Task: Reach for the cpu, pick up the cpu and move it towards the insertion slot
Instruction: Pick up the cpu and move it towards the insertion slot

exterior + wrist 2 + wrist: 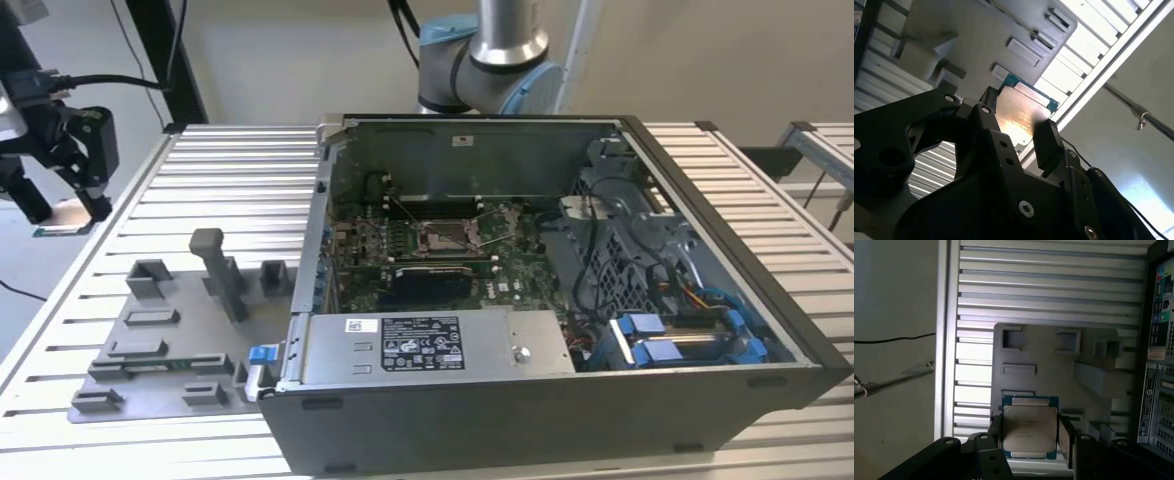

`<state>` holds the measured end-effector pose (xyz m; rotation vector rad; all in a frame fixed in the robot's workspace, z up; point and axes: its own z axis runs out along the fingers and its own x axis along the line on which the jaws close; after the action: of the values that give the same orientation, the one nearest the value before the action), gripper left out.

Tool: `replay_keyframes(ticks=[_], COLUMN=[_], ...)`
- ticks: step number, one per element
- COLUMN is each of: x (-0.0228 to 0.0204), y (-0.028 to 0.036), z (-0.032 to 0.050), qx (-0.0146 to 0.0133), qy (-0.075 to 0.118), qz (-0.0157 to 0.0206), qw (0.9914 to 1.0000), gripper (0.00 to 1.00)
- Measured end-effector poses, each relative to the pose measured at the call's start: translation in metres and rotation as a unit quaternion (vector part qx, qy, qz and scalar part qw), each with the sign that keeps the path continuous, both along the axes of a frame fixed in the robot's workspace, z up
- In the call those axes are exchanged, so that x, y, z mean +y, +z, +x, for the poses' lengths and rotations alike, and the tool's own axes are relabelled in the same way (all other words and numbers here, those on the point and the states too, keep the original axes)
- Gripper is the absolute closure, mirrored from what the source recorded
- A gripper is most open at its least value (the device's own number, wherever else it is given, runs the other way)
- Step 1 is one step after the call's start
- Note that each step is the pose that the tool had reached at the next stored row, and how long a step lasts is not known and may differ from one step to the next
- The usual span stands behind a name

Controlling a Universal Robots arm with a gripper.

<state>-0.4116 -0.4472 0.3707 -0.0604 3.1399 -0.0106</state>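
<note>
Cpu in claw, outside computer case

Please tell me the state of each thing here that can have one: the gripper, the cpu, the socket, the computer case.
gripper: shut on the cpu, raised, at the exterior view's left.
cpu: held between the fingers, in the air, not touching the grey fixture plate.
insertion slot: no chip in it.
computer case: lying on the table, side open, board exposed.
</note>
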Motion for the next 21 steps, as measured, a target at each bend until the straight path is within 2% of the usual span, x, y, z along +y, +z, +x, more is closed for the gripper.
replay_keyframes(ticks=[11,21], x=[0.0000,0.0000], y=[0.0000,0.0000], z=[0.0254,0.0522], qx=[0.0000,0.0000], qy=[0.000,0.000], qz=[0.0000,0.0000], qw=[1.00000,1.00000], gripper=[1.00,1.00])
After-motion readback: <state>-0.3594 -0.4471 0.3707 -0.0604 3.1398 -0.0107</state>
